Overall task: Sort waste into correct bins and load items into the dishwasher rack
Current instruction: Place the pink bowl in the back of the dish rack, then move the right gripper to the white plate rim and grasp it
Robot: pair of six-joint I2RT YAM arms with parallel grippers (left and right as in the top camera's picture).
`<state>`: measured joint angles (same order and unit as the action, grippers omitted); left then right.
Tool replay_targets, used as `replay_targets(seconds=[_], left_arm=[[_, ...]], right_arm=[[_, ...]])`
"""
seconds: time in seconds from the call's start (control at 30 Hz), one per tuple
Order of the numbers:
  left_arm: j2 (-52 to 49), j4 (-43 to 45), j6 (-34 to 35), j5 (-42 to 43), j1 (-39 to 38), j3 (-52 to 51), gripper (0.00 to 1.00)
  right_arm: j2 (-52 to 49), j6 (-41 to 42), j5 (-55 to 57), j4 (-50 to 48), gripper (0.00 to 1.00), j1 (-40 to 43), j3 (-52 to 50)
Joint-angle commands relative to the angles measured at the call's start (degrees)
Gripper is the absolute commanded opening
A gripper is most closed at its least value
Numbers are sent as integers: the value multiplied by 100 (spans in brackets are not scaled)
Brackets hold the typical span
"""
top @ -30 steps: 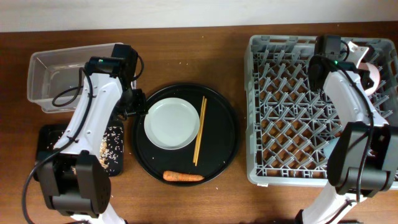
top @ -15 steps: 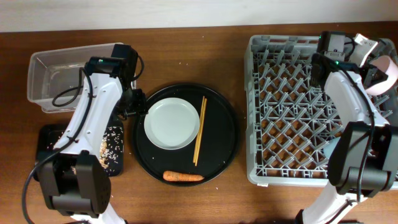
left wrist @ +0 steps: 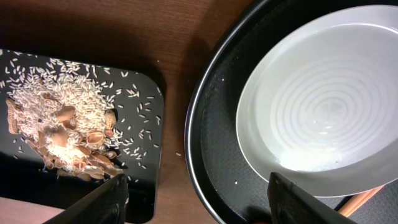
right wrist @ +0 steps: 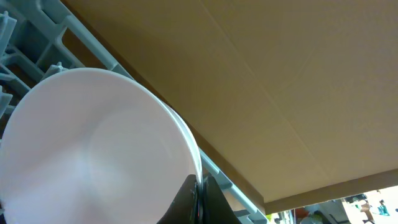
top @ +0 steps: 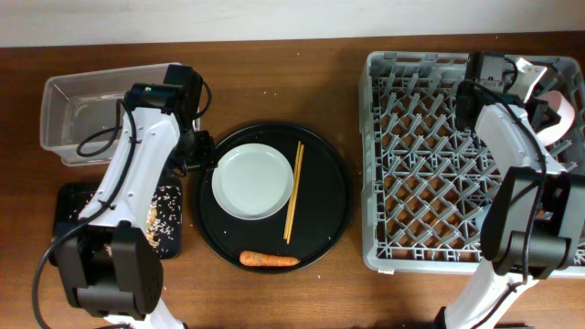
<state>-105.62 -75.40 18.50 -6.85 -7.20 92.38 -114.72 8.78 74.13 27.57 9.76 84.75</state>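
Pinkish-white bowl (right wrist: 93,143): the right claw (right wrist: 198,194) is pressed together on its rim. It holds the bowl on edge at the far right corner of the dishwasher rack (top: 430,183). Whether the bowl is seated between pegs cannot be determined, so this step is judged to be in progress.

The left claw (left wrist: 199,199) is spread and holds nothing. It hovers over the gap between the shallow black tray (left wrist: 143,186) and the round black tray (left wrist: 217,155).

Contents:
- Shallow black tray: rice-like food scraps (left wrist: 62,124) with brown fragments. This waste is judged sorted.
- Round black tray: white plate (top: 251,183), with the two chopsticks (top: 292,192) just beside it and the carrot (top: 270,260) near the front rim.
- Clear tub (top: 101,110): contents cannot be determined.
- Rack: apart from the bowl, no loaded item can be identified.

Outstanding: bin the carrot; load the plate and chopsticks. The cup, wrapper and tissue are not identifiable on the tabletop (top: 274,73).
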Motion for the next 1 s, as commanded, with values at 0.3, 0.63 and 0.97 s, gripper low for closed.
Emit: replay_targets(seconds=[0.3, 0.63, 0.97], left_arm=[[179, -11, 81, 59, 35, 57, 71], [179, -24, 81, 59, 35, 57, 71], [177, -9, 79, 28, 35, 57, 93]], right_arm=[[-42, 0, -409, 35, 33, -647, -22], [264, 2, -1130, 330, 62, -686, -20], [1622, -151, -5615, 1244, 80, -1668, -20]])
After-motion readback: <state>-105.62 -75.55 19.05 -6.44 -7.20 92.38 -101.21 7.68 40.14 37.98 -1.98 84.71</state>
